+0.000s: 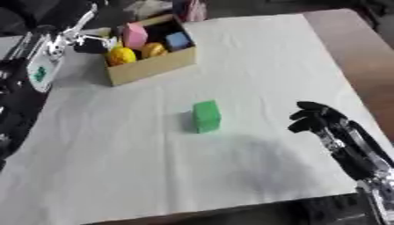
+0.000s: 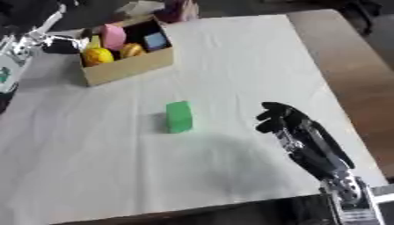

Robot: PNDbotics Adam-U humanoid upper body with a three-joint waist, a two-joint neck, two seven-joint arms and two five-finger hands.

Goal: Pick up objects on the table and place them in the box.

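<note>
A green block (image 1: pixel 206 116) stands upright on the white tablecloth near the middle. The cardboard box (image 1: pixel 154 65) sits at the back left and holds a pink block (image 1: pixel 135 35), a blue block (image 1: pixel 177 40) and two yellow-orange round things (image 1: pixel 122 56). My right hand (image 1: pixel 315 118) hovers to the right of the green block, apart from it, fingers relaxed and holding nothing. My left arm comes in at the upper left, and its dark hand (image 1: pixel 91 46) sits by the box's left rim.
The white cloth (image 1: pixel 115 158) covers most of the table. Bare brown tabletop (image 1: pixel 362 52) shows along the right side. The white part with a green mark (image 1: pixel 40 72) at the left edge belongs to my left hand. Dark clutter stands behind the box.
</note>
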